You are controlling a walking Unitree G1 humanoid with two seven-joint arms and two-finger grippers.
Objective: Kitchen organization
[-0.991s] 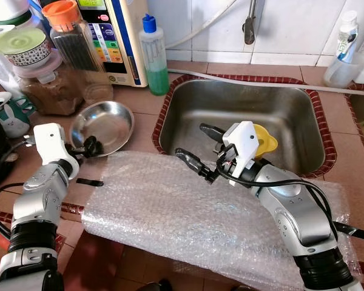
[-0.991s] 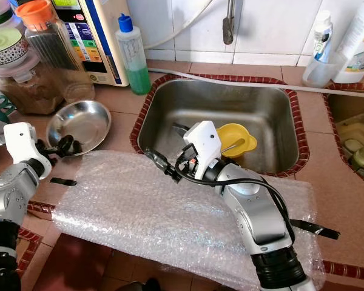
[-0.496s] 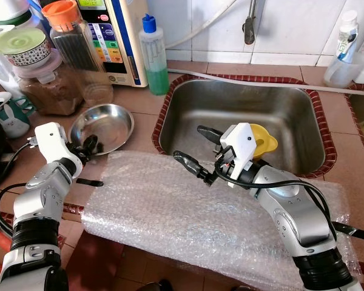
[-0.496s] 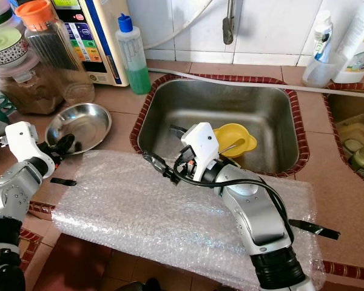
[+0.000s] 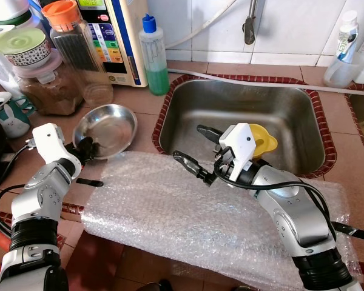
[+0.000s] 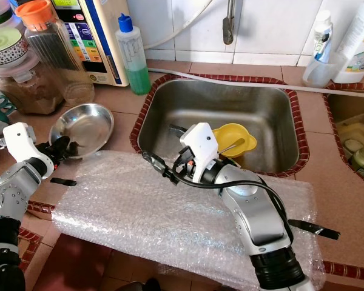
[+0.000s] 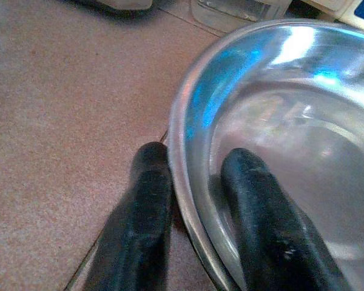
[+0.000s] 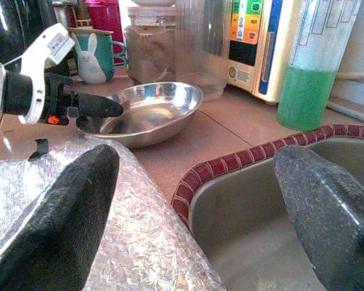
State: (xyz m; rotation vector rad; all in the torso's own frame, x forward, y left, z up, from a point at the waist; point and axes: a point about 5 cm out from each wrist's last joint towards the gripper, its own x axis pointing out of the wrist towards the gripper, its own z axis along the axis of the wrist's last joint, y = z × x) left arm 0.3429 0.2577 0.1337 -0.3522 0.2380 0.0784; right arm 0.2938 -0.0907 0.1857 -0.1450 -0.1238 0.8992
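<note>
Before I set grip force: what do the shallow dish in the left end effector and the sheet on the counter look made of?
Dish: polished metal, probably stainless steel, going by its mirror-like reflections and thin rim. Sheet: clear plastic bubble wrap, with a glossy, bubbled surface. The left end effector pinches the dish's rim.

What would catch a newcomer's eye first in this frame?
The bubble wrap spread over the counter's front edge, with the right gripper open above its far edge by the sink. To the left, the left gripper grips the rim of the steel bowl, one finger inside and one outside. A yellow bowl sits in the sink.
</note>
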